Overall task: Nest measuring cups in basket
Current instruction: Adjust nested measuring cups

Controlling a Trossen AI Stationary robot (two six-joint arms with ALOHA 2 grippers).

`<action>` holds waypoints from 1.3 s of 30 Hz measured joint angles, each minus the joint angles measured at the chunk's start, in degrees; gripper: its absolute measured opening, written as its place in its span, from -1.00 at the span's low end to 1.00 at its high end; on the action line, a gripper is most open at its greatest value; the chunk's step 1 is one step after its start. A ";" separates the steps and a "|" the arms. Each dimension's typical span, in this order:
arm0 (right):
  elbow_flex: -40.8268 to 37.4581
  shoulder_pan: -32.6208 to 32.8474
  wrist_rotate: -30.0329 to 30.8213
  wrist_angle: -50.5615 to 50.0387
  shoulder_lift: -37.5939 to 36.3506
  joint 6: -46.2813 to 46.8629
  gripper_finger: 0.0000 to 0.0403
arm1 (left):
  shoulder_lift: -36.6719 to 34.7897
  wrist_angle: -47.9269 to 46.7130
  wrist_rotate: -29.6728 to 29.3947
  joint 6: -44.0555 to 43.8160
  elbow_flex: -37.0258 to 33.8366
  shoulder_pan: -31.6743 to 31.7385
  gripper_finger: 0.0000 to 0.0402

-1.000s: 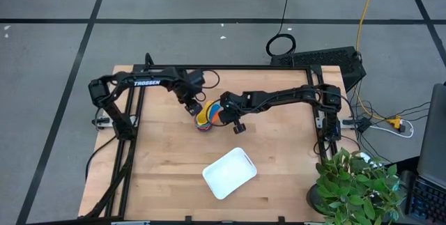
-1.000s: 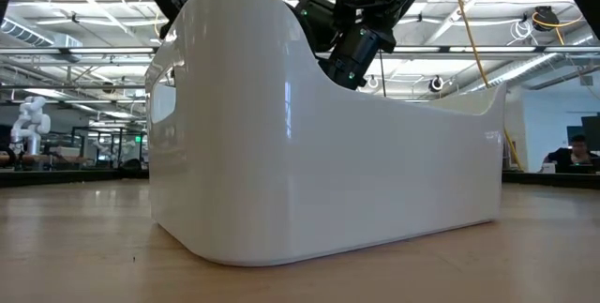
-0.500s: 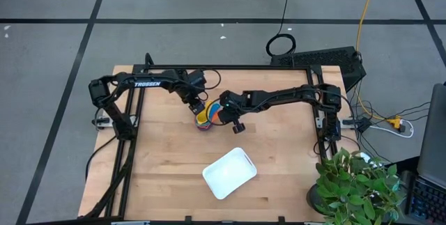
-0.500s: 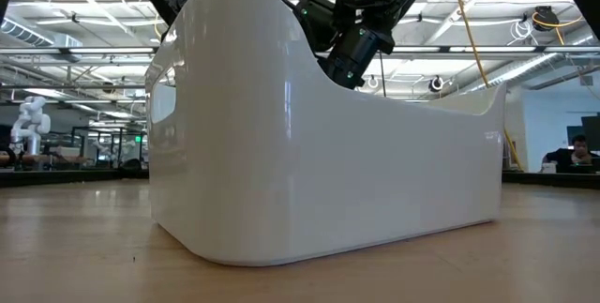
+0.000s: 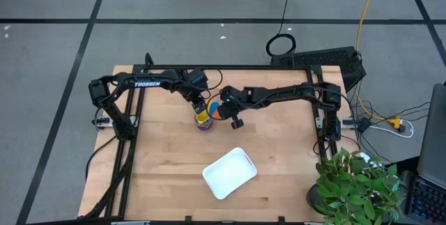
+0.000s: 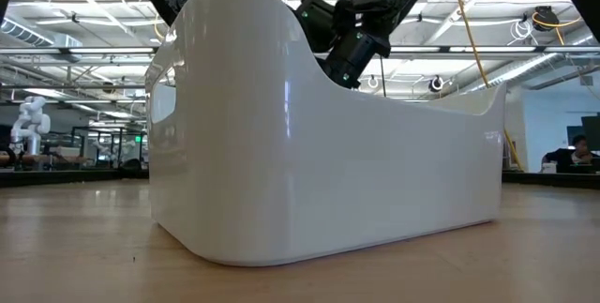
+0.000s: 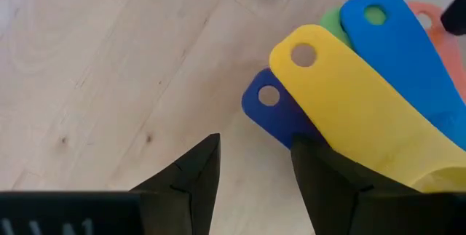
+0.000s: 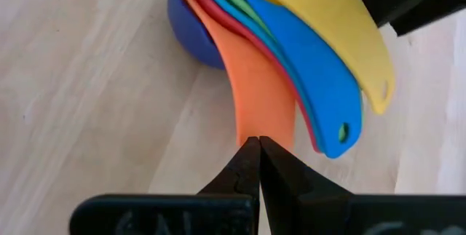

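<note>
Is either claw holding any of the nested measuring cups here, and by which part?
Yes, by the orange handle. The right claw is shut on the orange handle; the left claw is open beside the navy handle.

The measuring cups [image 5: 203, 118] sit nested in one stack on the wooden table, well apart from the basket [image 5: 229, 173]. Their flat handles fan out sideways: yellow [image 7: 342, 97] on top, then blue [image 7: 397, 46], green [image 7: 333, 22], red [image 8: 218, 17], orange [image 8: 258, 89], with a navy handle [image 7: 273, 108] lowest and a blue bowl [image 8: 191, 31] at the base. Each handle tip has a round hole. The basket is a white, shallow, round-cornered tray, lying askew and empty.
</note>
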 joint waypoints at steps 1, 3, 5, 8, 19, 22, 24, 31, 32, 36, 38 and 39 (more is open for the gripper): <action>0.00 -0.12 0.02 -0.08 0.00 -0.08 -1.00 | 0.00 -0.26 -0.02 0.08 0.00 0.00 -0.15; 0.00 -0.17 0.04 -0.75 0.00 -0.10 -1.00 | 0.00 -1.95 -0.64 0.33 0.02 0.00 -0.15; 0.00 -0.17 0.04 -2.15 -0.29 -0.09 -1.00 | -0.56 -5.62 -2.78 -0.05 0.02 0.24 -0.15; 0.04 0.04 -0.09 -3.62 -1.12 -0.14 -1.00 | -2.37 -10.12 -5.99 -0.84 0.02 0.82 -0.15; -0.04 0.47 -2.95 -4.14 -0.28 -0.06 -1.00 | 0.94 -10.09 -7.11 -1.40 0.02 1.84 -0.15; 0.05 -0.20 -2.97 -3.40 0.47 -0.14 -1.00 | 3.69 -7.00 -5.36 -0.37 0.04 1.87 -0.15; 0.01 -0.71 -2.99 -3.00 1.46 -0.50 -1.00 | 4.71 -5.52 -4.28 0.08 -0.02 1.88 -0.15; 0.00 -2.38 -3.13 -0.74 2.40 -0.91 -1.00 | 5.40 0.04 -1.97 1.02 0.02 1.81 -0.15; -0.02 -2.50 -3.10 -0.38 2.40 -0.95 -1.00 | 5.40 0.25 -1.69 1.11 0.02 1.78 -0.15; 0.00 -2.76 -3.13 1.29 2.40 -0.84 -1.00 | 5.40 2.06 -1.51 1.63 0.02 1.33 -0.15; 0.00 -2.77 -3.13 1.91 2.40 -0.80 -1.00 | 5.40 3.10 -0.44 1.98 0.02 1.04 -0.15; -0.02 -2.77 -3.13 2.21 2.40 -0.77 -1.00 | 5.40 3.59 0.01 1.99 0.02 0.95 -0.15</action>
